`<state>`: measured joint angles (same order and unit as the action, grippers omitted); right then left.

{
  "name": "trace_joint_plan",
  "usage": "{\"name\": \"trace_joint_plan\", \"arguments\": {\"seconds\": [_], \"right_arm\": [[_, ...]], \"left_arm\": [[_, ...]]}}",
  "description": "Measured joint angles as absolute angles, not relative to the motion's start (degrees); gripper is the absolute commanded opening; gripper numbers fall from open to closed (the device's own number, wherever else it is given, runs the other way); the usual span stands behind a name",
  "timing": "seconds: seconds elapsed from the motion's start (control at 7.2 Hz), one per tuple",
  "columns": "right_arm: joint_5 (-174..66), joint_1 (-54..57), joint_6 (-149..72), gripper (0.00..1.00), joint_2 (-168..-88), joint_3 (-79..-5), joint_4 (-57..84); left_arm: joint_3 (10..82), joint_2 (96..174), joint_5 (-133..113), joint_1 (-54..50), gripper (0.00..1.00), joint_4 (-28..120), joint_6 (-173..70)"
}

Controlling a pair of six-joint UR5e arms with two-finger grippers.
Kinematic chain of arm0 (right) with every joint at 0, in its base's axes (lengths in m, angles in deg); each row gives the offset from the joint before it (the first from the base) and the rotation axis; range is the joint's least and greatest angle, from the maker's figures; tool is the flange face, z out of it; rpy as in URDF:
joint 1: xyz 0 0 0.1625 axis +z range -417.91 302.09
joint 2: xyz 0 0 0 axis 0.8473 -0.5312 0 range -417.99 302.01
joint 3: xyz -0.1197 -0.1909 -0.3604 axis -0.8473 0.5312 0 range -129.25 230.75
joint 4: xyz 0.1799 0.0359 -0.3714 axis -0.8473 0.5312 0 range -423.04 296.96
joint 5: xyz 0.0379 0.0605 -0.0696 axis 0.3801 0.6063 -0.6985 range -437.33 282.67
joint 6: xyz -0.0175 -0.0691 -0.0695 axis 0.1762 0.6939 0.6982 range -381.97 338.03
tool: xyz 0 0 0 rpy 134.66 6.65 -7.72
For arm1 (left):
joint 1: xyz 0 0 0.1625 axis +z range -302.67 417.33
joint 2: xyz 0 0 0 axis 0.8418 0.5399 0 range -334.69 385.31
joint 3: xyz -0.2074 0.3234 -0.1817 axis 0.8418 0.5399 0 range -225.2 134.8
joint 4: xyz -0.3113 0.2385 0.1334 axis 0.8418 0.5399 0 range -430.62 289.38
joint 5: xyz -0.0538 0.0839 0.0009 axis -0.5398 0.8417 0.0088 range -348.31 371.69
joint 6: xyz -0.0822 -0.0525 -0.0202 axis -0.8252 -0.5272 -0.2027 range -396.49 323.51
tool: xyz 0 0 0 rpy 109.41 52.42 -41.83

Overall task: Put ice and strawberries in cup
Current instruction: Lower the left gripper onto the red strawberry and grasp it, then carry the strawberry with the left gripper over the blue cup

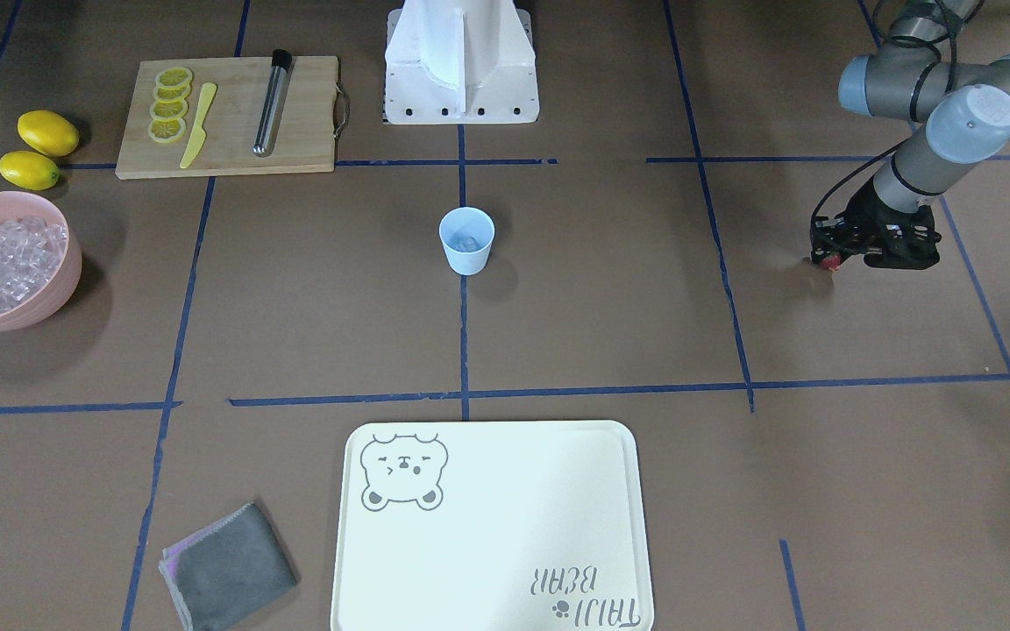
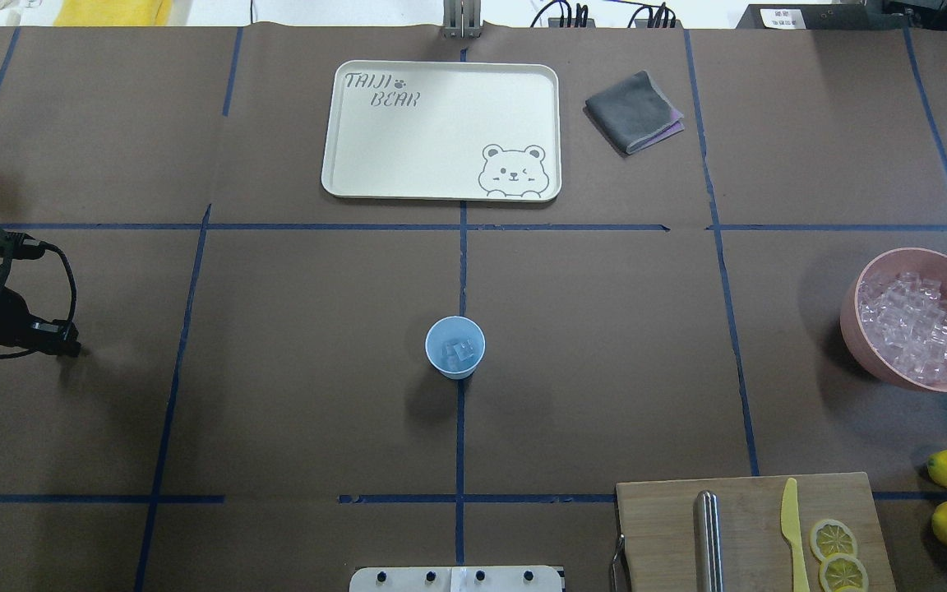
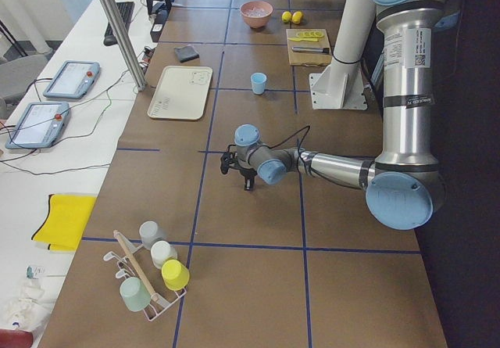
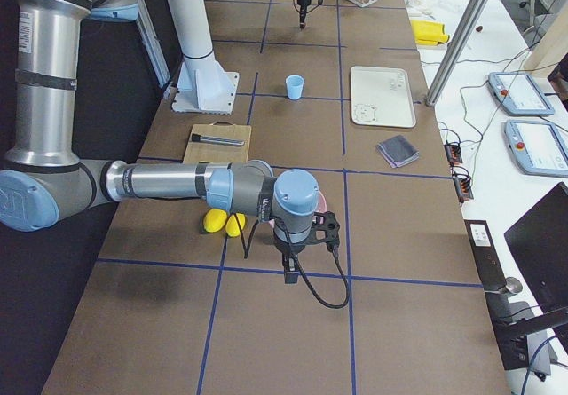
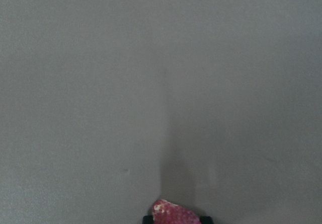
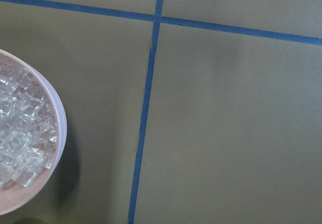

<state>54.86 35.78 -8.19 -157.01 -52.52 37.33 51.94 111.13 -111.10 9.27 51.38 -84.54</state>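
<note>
Here: 5 cups (image 1: 466, 241), 1 strawberry (image 5: 173, 214), 2 lemons (image 1: 48, 132).

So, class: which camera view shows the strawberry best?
Left wrist view: the strawberry sits close at the bottom edge, red and speckled, in the left pincer. Front-facing shows only a red speck; elsewhere it is hidden or too small.

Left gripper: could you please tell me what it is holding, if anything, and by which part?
The left gripper holds the strawberry, pinched across its sides between the fingertips. Its red end pokes out, and the cap is hidden.
</note>
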Motion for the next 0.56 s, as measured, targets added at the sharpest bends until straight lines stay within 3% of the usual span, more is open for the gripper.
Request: {"name": "trace_joint_plan", "arguments": {"seconds": [0.28, 0.56], "right_arm": [[54.86, 35.78, -8.25, 1.0, -157.03, -52.52, 37.33], [54.86, 35.78, -8.26, 1.0, -157.03, -52.52, 37.33]], "left_arm": [[56.43, 110.97, -113.16, 8.7, 0.0, 48.23, -84.52], [66.1, 111.43, -114.47, 7.95, 0.0, 36.32, -84.19]]}}
